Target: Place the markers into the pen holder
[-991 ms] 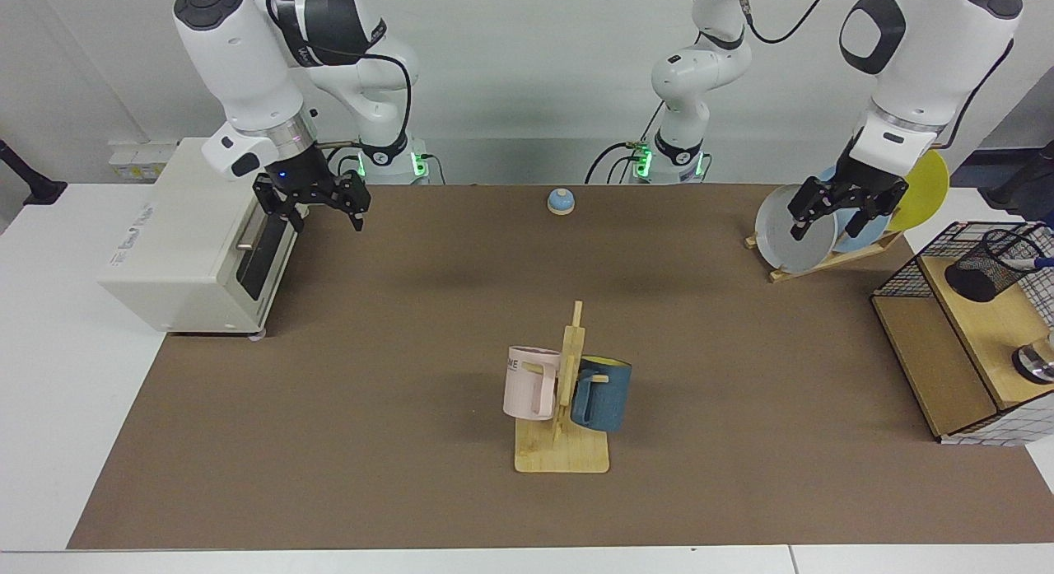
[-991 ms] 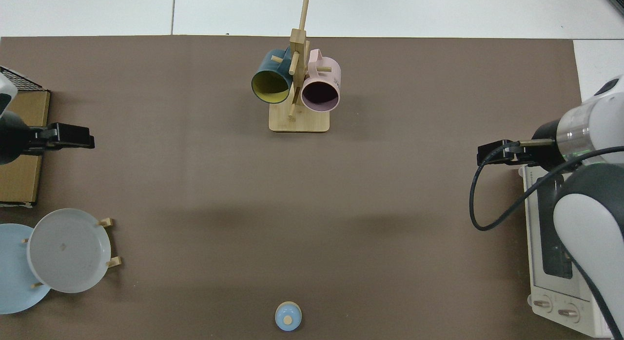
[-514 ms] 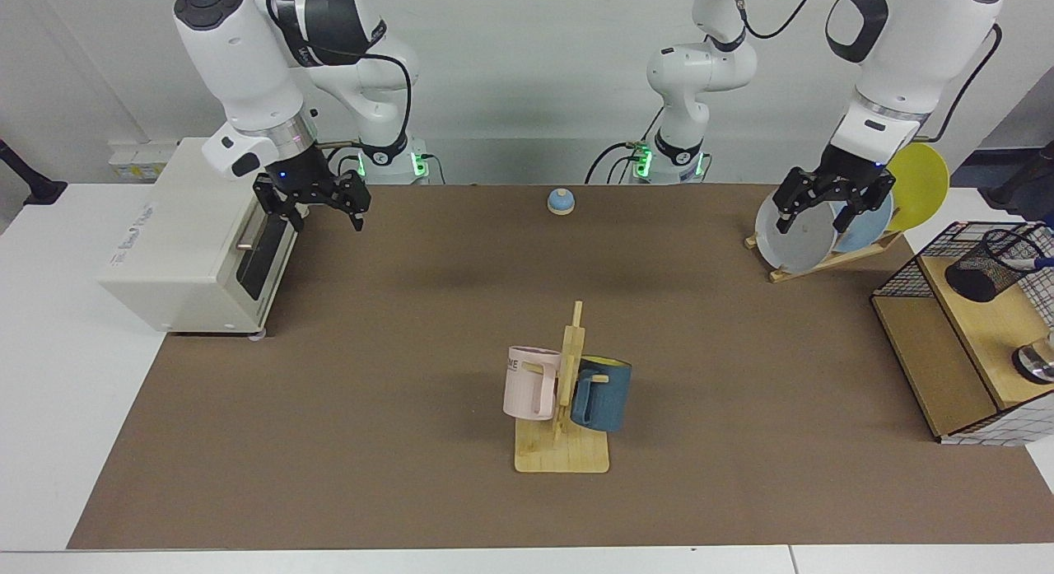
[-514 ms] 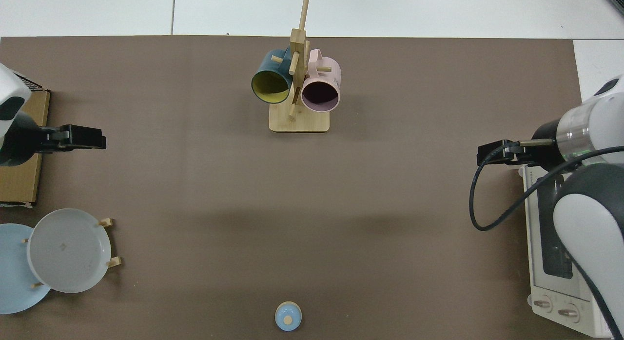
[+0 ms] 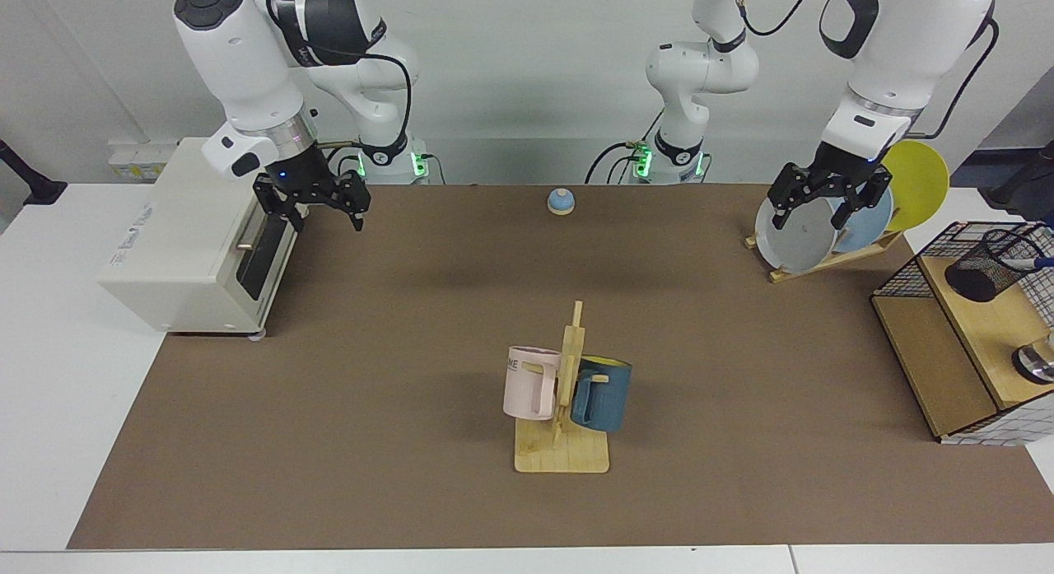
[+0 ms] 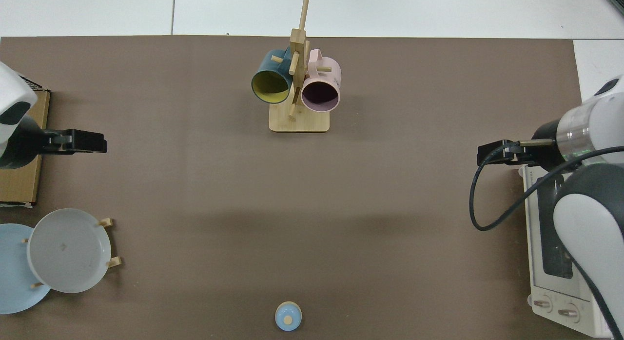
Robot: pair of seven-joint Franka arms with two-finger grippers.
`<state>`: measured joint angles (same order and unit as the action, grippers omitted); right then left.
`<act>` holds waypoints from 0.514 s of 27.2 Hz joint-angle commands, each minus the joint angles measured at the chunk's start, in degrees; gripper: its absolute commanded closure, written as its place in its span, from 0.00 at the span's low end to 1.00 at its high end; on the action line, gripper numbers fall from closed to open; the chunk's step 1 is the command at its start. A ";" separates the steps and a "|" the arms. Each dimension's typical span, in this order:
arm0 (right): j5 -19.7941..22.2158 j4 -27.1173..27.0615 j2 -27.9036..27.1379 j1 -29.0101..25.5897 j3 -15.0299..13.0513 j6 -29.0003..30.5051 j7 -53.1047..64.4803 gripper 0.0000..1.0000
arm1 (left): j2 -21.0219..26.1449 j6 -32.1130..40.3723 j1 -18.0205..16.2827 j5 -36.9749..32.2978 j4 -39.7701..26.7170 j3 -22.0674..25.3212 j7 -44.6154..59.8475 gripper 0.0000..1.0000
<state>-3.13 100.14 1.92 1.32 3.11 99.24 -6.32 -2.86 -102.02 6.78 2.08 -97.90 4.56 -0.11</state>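
Note:
The pen holder (image 5: 983,271), a small black mesh cup, stands on the wooden shelf (image 5: 1000,327) at the facing view's right edge. A slim white marker (image 5: 1032,263) with a blue end pokes out over its rim, toward the right. My left gripper (image 5: 809,218) hangs open and empty in front of the plate rack, well away from the holder. It shows side-on as the left gripper (image 6: 97,142) in the top view. My right gripper (image 5: 328,222) waits open and empty beside the toaster oven; the right gripper (image 6: 483,154) is at the top view's right.
A wire grid basket (image 5: 939,249) surrounds the shelf, with a shiny metal round object (image 5: 1036,362) on it. The plate rack holds a grey plate (image 5: 795,236), a blue and a yellow one. A mug tree (image 5: 568,376), a small bell (image 5: 561,201) and the toaster oven (image 5: 185,236) stand on the brown mat.
My left gripper has risen and drifted away from the basket, toward the facing view's left, open and empty throughout. The right arm has not moved.

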 commanded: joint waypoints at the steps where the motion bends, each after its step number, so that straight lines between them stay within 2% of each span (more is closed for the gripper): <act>1: -0.83 -0.21 0.19 -0.80 0.40 -0.72 1.39 0.00 | -0.92 2.44 1.30 -2.25 -0.80 1.33 -5.51 0.00; 14: -0.83 -0.21 0.19 -0.80 0.40 -0.72 1.39 0.00 | -0.57 2.35 1.21 -2.60 -1.33 1.86 -10.17 0.00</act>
<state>-3.13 100.14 1.92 1.32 3.11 99.24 -6.32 -2.83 -100.31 6.79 0.58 -98.48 5.14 -8.54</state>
